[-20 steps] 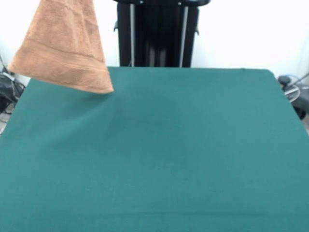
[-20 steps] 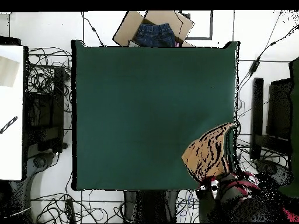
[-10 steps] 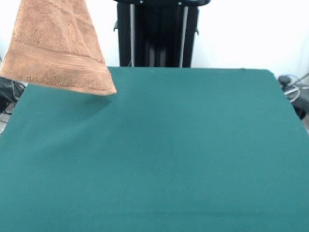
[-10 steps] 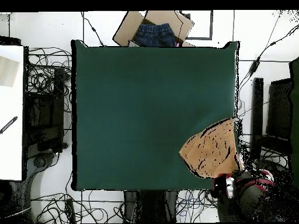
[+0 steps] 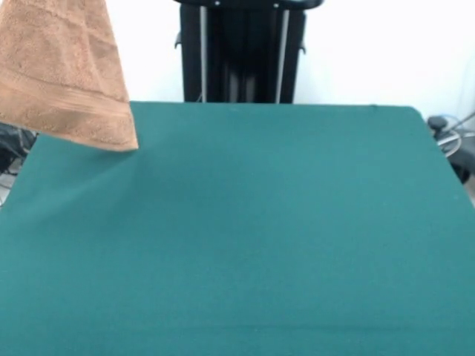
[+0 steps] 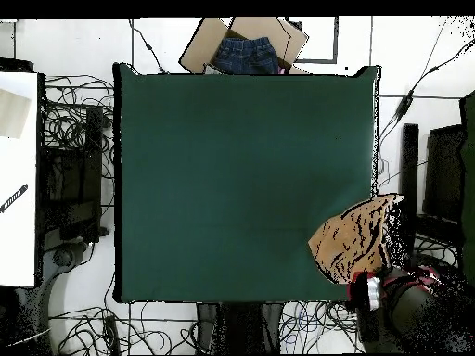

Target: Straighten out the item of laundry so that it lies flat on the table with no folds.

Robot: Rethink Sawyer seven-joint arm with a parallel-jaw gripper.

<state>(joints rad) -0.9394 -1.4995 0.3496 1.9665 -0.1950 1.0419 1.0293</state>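
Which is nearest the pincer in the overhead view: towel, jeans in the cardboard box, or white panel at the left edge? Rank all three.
From the pincer, at the table's bottom-right corner:
1. Towel, hanging right at it, over the table's right edge.
2. Jeans, in the cardboard box past the table's top edge.
3. White panel, at the picture's left edge, across the whole table.

The front view looks low across the table [image 5: 282, 237] from its near edge toward 12 o'clock, close enough that the green top runs out of frame at 6 and 9 o'clock. The overhead view looks straight down from higher up, taking in the whole table [image 6: 232, 176] and the cabled floor around it. Both share the tabletop and the hanging towel [image 5: 63, 81], at 10 o'clock in front and, as the towel [image 6: 351, 243], at 4 o'clock overhead.
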